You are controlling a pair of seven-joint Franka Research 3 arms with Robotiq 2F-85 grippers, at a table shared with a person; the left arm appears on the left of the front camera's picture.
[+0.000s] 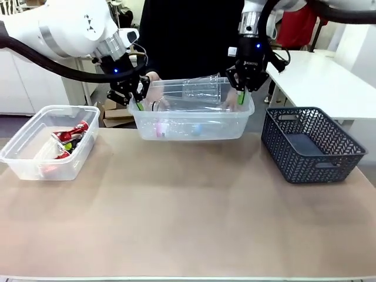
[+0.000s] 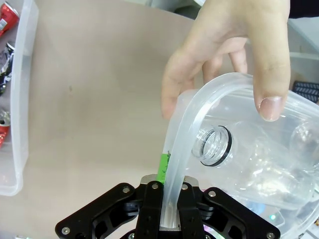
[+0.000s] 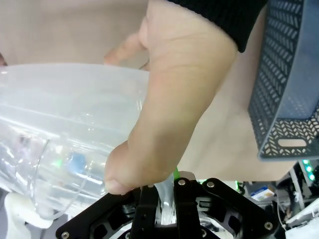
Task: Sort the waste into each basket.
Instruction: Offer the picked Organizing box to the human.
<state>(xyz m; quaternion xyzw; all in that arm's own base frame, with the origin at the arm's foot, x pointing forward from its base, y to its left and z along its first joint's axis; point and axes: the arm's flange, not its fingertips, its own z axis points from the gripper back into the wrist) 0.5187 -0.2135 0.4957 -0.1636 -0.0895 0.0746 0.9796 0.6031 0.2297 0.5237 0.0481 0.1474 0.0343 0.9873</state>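
Two grippers pinch the clear plastic tub (image 1: 191, 123) at top middle: left gripper (image 1: 136, 97) on its left rim, right gripper (image 1: 241, 88) on its right rim. Clear plastic bottles (image 1: 202, 89) lie sideways inside, long side left-to-right. Red metal cans (image 1: 71, 134) sit in another clear tub (image 1: 35, 158) at left.
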